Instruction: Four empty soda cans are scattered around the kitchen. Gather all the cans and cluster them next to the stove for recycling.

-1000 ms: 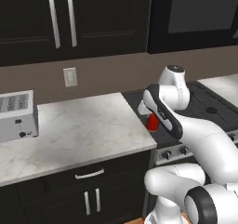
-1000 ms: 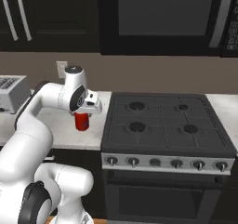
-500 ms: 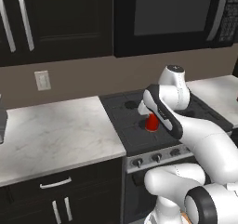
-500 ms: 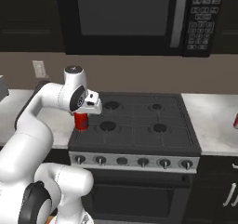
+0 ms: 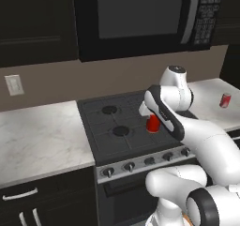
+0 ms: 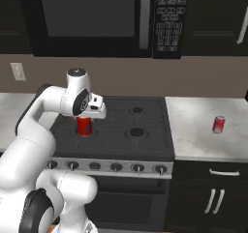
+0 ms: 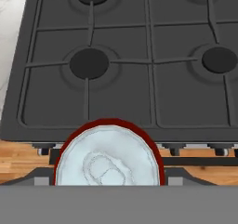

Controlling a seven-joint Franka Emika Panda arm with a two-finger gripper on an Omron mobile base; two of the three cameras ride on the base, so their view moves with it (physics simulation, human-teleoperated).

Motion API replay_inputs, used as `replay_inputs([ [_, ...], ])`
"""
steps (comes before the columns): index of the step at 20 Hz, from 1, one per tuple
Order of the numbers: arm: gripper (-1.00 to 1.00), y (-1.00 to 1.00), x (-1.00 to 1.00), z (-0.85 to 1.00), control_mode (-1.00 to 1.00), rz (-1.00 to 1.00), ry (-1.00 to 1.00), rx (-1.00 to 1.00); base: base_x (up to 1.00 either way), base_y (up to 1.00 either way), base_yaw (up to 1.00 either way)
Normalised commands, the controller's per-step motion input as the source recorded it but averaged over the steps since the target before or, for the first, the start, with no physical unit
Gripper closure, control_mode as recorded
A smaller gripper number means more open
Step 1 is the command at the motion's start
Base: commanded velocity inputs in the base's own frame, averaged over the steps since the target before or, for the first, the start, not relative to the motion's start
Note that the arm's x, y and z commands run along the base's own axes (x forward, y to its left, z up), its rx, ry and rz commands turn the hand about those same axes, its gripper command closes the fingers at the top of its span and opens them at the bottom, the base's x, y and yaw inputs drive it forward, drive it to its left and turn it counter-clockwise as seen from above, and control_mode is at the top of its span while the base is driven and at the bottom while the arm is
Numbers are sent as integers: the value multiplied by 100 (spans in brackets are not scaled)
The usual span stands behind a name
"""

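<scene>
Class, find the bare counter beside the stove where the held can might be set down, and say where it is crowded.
Free: the marble counter right of the stove, bare between the stove's edge and a lone red can; and the left counter, bare near the stove. Crowded: the stove's grates, where the gripper carries the held can.

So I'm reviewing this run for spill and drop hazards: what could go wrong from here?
The red can hangs in the gripper over the stove; released here, it could tip on the uneven grates. Nor would that spot count as next to the stove. On the counter to the right, the second red can stands free and could be knocked over.
</scene>
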Motion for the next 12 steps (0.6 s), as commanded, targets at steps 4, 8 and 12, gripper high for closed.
replay_inputs([
  [4,100,0,0,0,100,0,0,0,23,-59,0],
  [8,100,0,0,0,100,0,0,0,24,-59,0],
  [12,100,0,0,0,100,0,0,0,24,-59,0],
])
